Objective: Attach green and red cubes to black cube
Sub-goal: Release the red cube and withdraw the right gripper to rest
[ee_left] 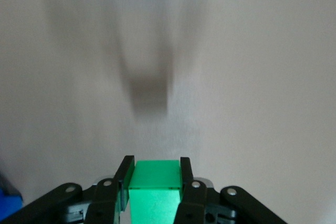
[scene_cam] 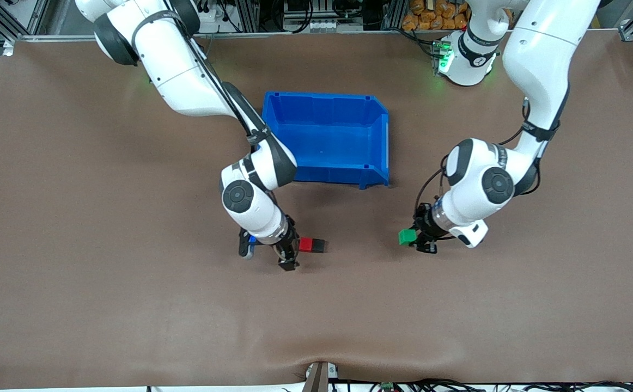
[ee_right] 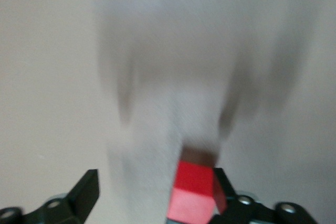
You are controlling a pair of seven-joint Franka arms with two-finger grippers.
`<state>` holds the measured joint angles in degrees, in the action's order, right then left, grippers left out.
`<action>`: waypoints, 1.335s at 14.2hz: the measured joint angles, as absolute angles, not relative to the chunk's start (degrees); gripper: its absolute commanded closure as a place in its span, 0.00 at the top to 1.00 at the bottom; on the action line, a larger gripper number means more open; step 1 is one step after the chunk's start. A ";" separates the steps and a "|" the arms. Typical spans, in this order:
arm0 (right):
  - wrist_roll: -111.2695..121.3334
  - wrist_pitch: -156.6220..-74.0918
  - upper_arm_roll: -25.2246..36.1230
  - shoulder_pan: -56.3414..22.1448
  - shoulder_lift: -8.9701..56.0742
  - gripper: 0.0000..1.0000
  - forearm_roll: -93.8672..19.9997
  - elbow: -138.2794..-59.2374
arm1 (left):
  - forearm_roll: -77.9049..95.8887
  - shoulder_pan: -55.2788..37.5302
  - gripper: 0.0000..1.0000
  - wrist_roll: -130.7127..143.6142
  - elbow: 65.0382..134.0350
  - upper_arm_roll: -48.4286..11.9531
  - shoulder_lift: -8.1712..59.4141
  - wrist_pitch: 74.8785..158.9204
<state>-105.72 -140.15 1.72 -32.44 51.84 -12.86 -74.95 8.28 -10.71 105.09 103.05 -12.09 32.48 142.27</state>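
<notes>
The red cube and the black cube sit side by side and touching, the black one toward the left arm's end. My right gripper is open around the red cube. In the right wrist view the red cube rests against one finger; the other finger stands well apart, and my right gripper is open. The black cube is only a dark blur there. My left gripper is shut on the green cube, well above the table. In the left wrist view my left gripper clamps the green cube.
An empty blue bin stands farther from the front camera than both grippers, between the two arms. The brown table surface stretches between the two grippers and toward the front camera.
</notes>
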 measured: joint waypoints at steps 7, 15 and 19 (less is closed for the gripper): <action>-76.11 -103.68 2.52 -19.42 37.62 1.00 -11.03 -72.66 | 8.29 -14.00 0.00 110.35 96.96 -12.15 36.34 141.38; -32.02 -79.07 2.77 -8.19 23.20 1.00 -0.02 -72.76 | 8.28 -17.28 0.00 110.35 84.45 -11.91 44.01 132.27; -5.80 -74.97 2.84 -2.89 16.07 1.00 2.58 -72.82 | 8.28 -18.38 0.00 110.41 77.97 -11.82 47.27 129.19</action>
<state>-5.80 -74.97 2.84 -2.89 16.07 2.58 -72.82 8.28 -18.38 110.41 77.97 -11.82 47.27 129.19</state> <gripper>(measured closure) 0.000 0.608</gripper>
